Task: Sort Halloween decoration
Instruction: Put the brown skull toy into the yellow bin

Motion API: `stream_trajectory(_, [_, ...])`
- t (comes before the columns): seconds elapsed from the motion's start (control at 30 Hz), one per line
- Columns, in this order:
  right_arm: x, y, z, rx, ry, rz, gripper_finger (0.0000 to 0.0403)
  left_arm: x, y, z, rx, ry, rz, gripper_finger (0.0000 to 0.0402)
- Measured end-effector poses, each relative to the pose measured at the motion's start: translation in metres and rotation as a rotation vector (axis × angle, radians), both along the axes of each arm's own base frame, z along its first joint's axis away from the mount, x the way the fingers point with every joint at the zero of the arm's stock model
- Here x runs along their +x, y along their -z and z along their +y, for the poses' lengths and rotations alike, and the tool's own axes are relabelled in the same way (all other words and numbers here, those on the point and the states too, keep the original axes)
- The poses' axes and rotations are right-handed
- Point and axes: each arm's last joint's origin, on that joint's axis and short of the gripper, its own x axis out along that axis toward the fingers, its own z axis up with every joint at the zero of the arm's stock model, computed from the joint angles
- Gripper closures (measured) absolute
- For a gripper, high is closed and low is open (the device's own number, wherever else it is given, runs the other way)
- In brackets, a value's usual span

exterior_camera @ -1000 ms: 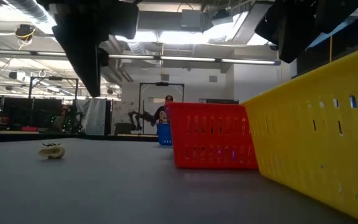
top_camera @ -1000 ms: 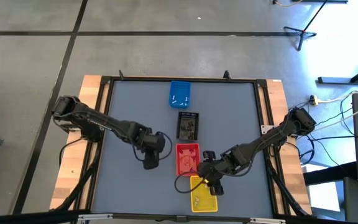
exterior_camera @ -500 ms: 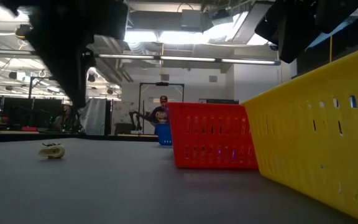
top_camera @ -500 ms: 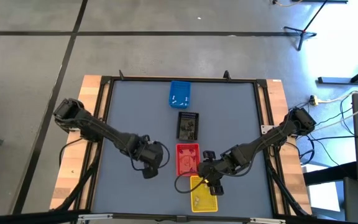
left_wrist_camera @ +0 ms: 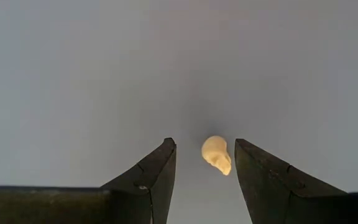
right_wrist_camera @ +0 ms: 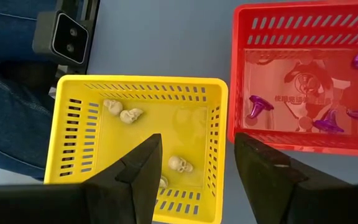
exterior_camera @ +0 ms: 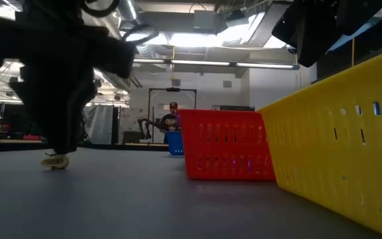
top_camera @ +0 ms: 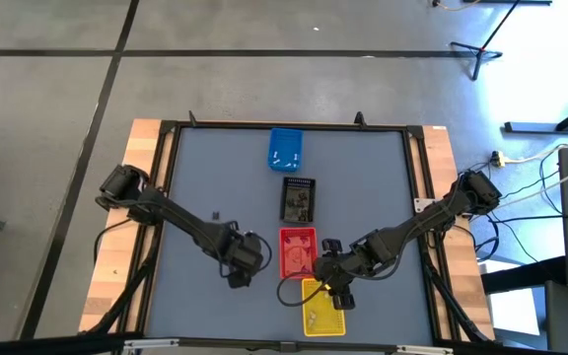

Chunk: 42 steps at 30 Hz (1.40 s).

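Table top (top_camera: 363, 177): smooth matt grey sheet, bare pale wood strips (top_camera: 144, 138) at both sides, dark frame rails around

Yellow tray (right_wrist_camera: 79, 130), red tray (right_wrist_camera: 278, 25): moulded plastic, slotted walls, slight sheen; red one has a glossy floor with a reflective printed label

Cream skull (left_wrist_camera: 216, 154): smooth, matt, looks like plastic

Purple pieces (right_wrist_camera: 258, 106): shiny plastic

Left gripper (left_wrist_camera: 205, 180) fingers (left_wrist_camera: 157, 177): dark, matt

Floor (top_camera: 264, 59): dull grey concrete

A robotics lab is being shown: a framed worktable (top_camera: 215, 158) is being set on a bare concrete floor (top_camera: 47, 99), with exposed ceiling ducts (exterior_camera: 197, 20) and equipment stands (top_camera: 481, 44) being seen around.
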Motion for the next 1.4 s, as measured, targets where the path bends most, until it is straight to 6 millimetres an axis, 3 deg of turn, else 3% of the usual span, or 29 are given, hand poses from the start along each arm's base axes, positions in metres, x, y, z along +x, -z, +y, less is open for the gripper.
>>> stream_trajectory(0.8, [0.000, 0.000, 0.000, -0.001, 0.000, 0.001, 0.0205, 0.004, 0.022, -0.005, -0.026, 0.016, 0.075, 0.0250])
stream_trajectory(1.4, [-0.002, 0.001, -0.001, -0.006, -0.005, 0.029, 0.0205, 0.004, 0.022, -0.005, -0.024, 0.019, 0.074, 0.0358])
